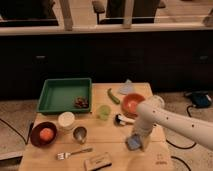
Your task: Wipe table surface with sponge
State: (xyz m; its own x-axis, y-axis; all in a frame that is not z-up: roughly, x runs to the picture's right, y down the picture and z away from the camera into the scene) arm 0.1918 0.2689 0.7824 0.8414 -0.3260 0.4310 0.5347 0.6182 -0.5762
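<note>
Far left of the tabletop (50, 159): a dark bowl (43, 134) held an orange fruit (46, 133). Behind it sat a green tray (64, 94) with a small dark clump (80, 102) in its near right corner. Right of the bowl: a white cup (66, 121), then a small metal cup (79, 133). A fork (73, 152) lay near the front edge, long axis roughly left-right. A tan block with a dark underside (97, 160) lay beside it at the front edge, long axis left-right.

Centre: a green cup (104, 112), with a green vegetable (113, 95) behind, running back-left to front-right. A pale blue folded cloth (126, 88) lay near the back edge. An orange bowl (132, 104) sat right of centre, partly covered by the white arm (170, 121).

Front right: the sponge (133, 143) was at the pincer (136, 142), tilted, low over or on the tabletop; contact could not be judged. Its long axis could not be made out. Whether the pincer was clamped on it could not be told. A small dark mark (160, 161) showed at the front right corner.
</note>
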